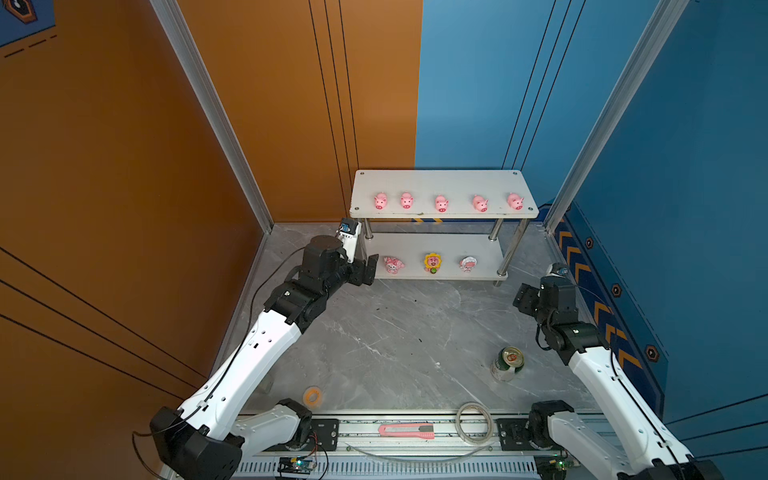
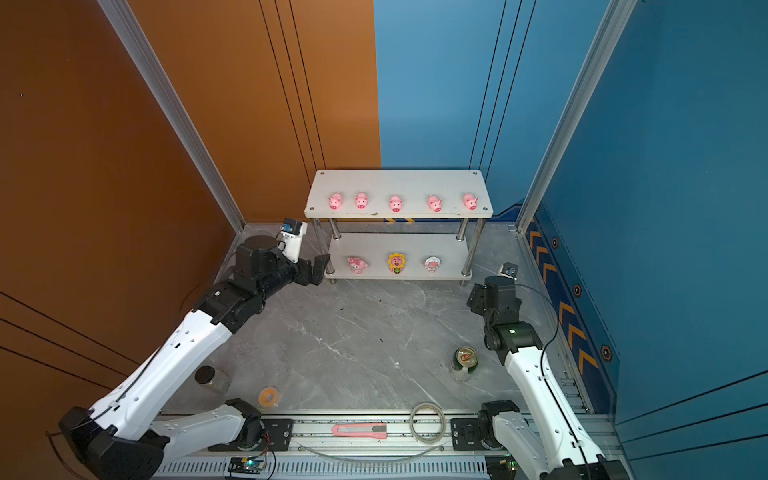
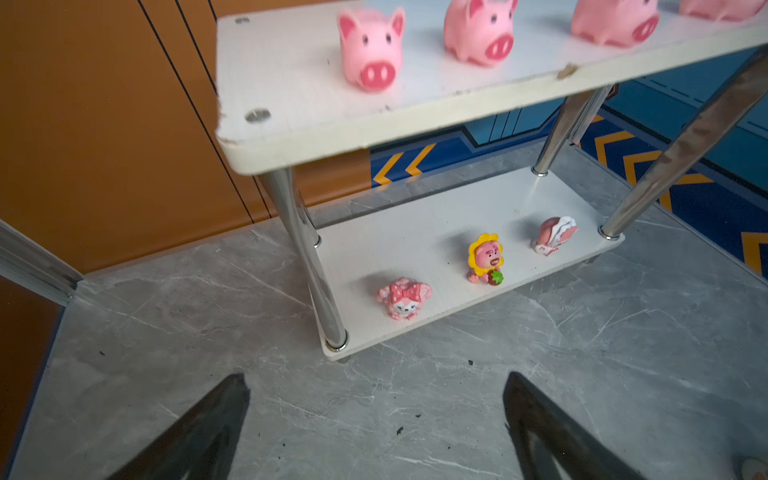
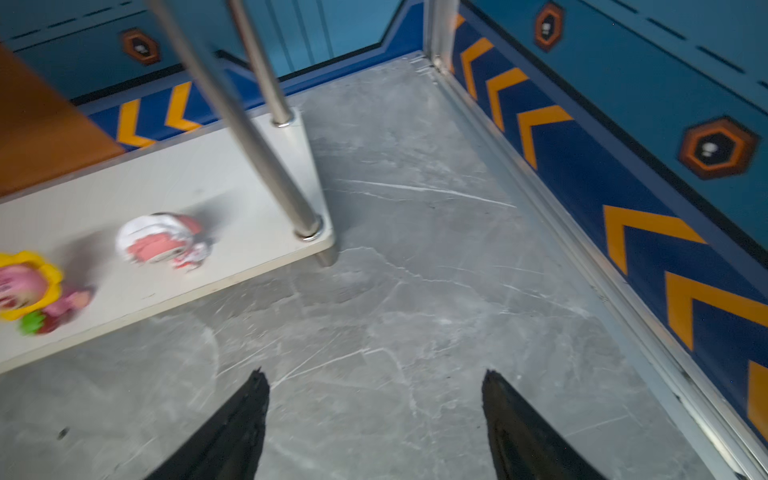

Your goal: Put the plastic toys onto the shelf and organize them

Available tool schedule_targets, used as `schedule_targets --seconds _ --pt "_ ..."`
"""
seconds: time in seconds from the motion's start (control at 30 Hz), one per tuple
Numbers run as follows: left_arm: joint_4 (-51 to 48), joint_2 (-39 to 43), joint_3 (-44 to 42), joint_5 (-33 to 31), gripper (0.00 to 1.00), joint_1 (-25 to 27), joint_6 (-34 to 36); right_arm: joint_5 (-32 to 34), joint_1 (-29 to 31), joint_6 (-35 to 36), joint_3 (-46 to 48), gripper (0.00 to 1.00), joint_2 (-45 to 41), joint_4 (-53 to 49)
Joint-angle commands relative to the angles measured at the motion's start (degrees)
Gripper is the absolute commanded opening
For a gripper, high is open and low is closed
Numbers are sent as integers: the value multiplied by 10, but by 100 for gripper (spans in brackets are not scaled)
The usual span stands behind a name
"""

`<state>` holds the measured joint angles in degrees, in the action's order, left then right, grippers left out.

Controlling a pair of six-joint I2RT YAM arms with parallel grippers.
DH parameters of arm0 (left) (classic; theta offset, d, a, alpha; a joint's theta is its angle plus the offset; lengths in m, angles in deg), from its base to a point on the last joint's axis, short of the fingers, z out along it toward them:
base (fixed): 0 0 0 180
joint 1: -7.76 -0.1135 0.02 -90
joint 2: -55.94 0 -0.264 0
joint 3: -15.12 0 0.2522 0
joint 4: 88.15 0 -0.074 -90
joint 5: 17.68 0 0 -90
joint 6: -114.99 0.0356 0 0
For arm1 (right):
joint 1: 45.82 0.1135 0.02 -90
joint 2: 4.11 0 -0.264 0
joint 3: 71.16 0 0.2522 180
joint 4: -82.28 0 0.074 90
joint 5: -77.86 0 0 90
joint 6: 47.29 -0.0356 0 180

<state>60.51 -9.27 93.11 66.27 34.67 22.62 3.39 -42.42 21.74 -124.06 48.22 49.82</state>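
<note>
The white two-tier shelf (image 1: 444, 183) stands at the back of the grey floor. Several pink pigs (image 1: 441, 203) line its top tier, facing front. On the lower tier sit a pink-white figurine (image 1: 393, 264), a sunflower-faced one (image 1: 433, 262) and a white-pink one (image 1: 468, 264). My left gripper (image 1: 368, 269) hovers by the shelf's front left leg, open and empty, close to the pink-white figurine (image 3: 404, 298). My right gripper (image 1: 523, 297) is off the shelf's front right corner, open and empty (image 4: 374, 372), with the white-pink figurine (image 4: 164, 243) to its side.
A green can (image 1: 507, 363) stands on the floor near the right arm. A tape roll (image 1: 312, 395), a pink utility knife (image 1: 406, 430) and a cable coil (image 1: 475, 423) lie by the front rail. A dark-lidded jar (image 2: 210, 379) sits under the left arm. Walls close in on both sides.
</note>
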Motion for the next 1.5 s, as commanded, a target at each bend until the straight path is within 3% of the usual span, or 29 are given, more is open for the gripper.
schedule_targets --seconds 0.0,0.13,0.2,0.23,0.3,0.47,0.67,0.83,1.03,1.13,1.47 --pt "121 28 -70 -17 98 5 5 33 -21 12 30 100 8 79" --pt "266 75 -212 -84 98 3 12 101 -26 17 42 100 48 104" --pt "325 84 -273 -123 98 0 14 94 -26 35 46 100 73 121" --pt "341 82 -294 -107 98 -6 35 88 -26 37 50 100 83 134" --pt "345 67 -318 -89 98 -10 76 80 -27 29 64 100 96 160" --pt "297 -24 -298 -178 98 -31 51 56 -23 82 161 100 111 334" --pt "412 -24 -366 -127 98 -80 46 -8 -21 121 204 100 117 414" --pt "412 -10 -391 -173 98 -105 65 -21 -22 130 196 100 163 475" --pt "454 -10 -447 -134 98 -135 77 -16 -23 136 178 100 225 543" --pt "475 -16 -469 -121 98 -147 84 -59 -21 141 185 100 232 572" --pt "548 -26 -486 -13 98 -178 79 17 -5 128 223 100 170 560"
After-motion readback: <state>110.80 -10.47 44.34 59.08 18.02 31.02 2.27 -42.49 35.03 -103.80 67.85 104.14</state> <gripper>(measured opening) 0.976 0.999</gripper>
